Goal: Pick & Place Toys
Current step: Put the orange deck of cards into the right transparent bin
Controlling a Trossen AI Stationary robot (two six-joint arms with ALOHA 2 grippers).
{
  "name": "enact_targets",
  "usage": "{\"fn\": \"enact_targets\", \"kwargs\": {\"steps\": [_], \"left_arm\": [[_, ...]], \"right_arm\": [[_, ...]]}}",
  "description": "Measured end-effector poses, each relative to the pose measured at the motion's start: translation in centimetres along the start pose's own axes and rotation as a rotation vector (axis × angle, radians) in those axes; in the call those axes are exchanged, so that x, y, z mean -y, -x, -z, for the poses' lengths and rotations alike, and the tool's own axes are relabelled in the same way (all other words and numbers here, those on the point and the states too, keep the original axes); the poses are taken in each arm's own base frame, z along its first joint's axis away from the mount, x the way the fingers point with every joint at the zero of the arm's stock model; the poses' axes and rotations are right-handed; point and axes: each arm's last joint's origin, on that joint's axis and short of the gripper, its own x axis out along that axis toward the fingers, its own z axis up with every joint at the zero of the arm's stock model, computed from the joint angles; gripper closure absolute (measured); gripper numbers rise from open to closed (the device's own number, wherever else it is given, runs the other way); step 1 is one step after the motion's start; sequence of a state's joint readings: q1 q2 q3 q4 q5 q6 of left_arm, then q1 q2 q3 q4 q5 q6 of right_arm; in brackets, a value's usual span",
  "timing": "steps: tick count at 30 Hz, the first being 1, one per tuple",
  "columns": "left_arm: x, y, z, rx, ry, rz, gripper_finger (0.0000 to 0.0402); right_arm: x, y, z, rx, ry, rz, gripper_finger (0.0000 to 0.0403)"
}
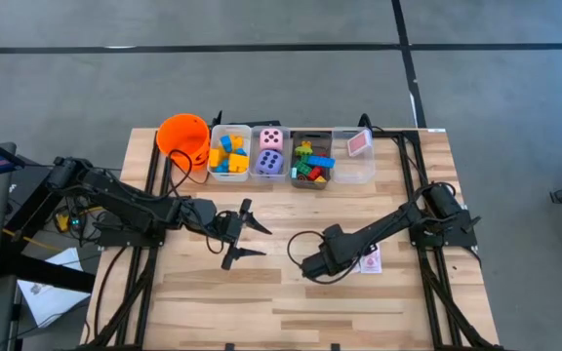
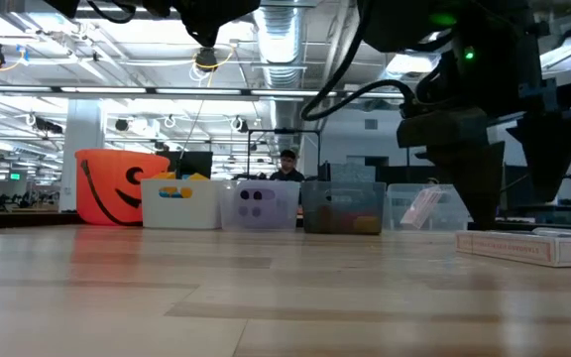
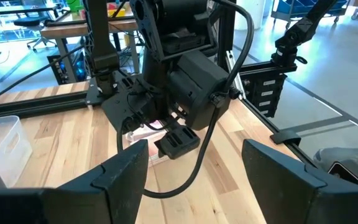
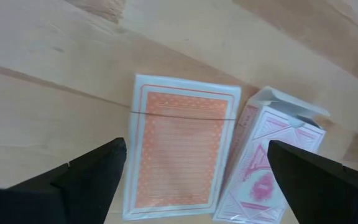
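A deck of cards with an orange-pink back (image 4: 179,146) lies flat on the table. A pink-white card box (image 4: 272,162) with its flap open lies beside it. In the high view both show as one pink-white patch (image 1: 371,261) at the mid right. My right gripper (image 4: 196,149) hangs just above them, pointing steeply down and open, one finger standing to each side of the deck without touching it. My left gripper (image 1: 252,239) waits open above the table's middle, pointing toward the right arm. Blocks, two dice and another pink card pack sit in the bins at the back.
Along the far edge stand an orange bucket (image 1: 185,136), a white bin of yellow and blue blocks (image 1: 228,154), a clear bin with two dice (image 1: 269,151), a grey bin of mixed blocks (image 1: 312,161) and a clear bin with a pink pack (image 1: 357,146). A person sits beyond the table (image 2: 287,164).
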State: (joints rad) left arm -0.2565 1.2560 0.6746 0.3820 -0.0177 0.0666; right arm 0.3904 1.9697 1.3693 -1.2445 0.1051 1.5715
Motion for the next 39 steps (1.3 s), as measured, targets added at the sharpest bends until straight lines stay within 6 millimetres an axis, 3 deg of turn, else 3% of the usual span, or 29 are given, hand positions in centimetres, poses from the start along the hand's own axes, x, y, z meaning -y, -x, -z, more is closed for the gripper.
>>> {"fn": "enact_targets", "kwargs": {"steps": [12,19,28,39], "left_arm": [[0.0,0.0,0.0,0.000,0.000,0.000,0.0151],[0.0,0.0,0.0,-0.001,0.000,0.000,0.0151],[0.0,0.0,0.0,-0.001,0.000,0.000,0.0151],[0.0,0.0,0.1,-0.006,0.000,0.001,0.0151]], "right_arm": [[-0.2,0.0,-0.2,-0.001,-0.003,-0.025,0.0017],[0.6,-1.5,-0.2,-0.038,0.022,0.025,0.0017],[-0.2,-1.8,-0.1,-0.053,0.043,-0.072,0.0033],[1.8,-1.6,0.6,-0.039,0.021,0.129,0.0046]]}}
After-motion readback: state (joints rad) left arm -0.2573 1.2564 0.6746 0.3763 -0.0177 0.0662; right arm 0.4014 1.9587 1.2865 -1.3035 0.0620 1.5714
